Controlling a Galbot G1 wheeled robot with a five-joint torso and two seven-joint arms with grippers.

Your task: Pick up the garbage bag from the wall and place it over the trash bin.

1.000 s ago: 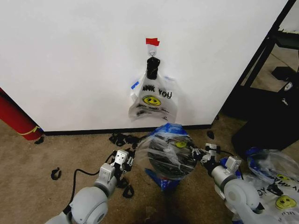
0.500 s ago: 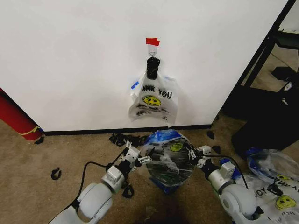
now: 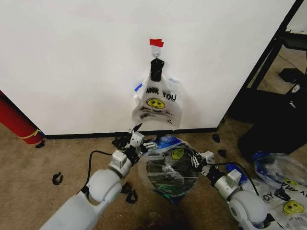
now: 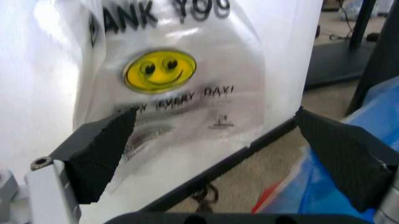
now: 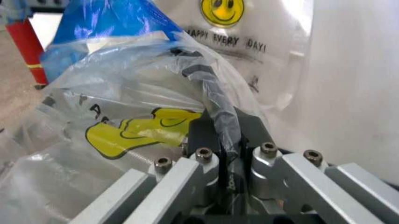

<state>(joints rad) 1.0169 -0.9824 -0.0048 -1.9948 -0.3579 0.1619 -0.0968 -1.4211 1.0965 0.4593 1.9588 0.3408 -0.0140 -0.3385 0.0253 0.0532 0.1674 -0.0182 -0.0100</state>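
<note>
The right pincer (image 3: 195,158) is seen clamped on a gathered fold of the garbage bag (image 3: 169,165), the thin plastic being pinched between its closed fingers (image 5: 206,175) at the bag's right edge. The bag, marked by a crumpled yellow smiley, is draped over the trash bin (image 3: 169,176), whose black mesh is visible through the film; blue plastic is bunched at the far rim and beneath the bin.

At the bag's left edge, the left pincer (image 3: 140,139) is held with its black-padded fingers (image 4: 100,156) spread wide and nothing between them, just beside the bag and close to the wall (image 3: 72,62). From the left wrist, the gap between the pads is seen to frame the bunch of bags (image 3: 157,103) hung on the wall above the black baseboard (image 3: 86,135).

That bunch, printed "THANK YOU" with a smiley, is suspended by a black clip (image 3: 157,70) from a hook under a piece of red tape (image 3: 156,43). A red roll (image 3: 17,120) is leaned at the wall's left end, and more printed bags (image 3: 283,191) are piled on the carpet at the right.
</note>
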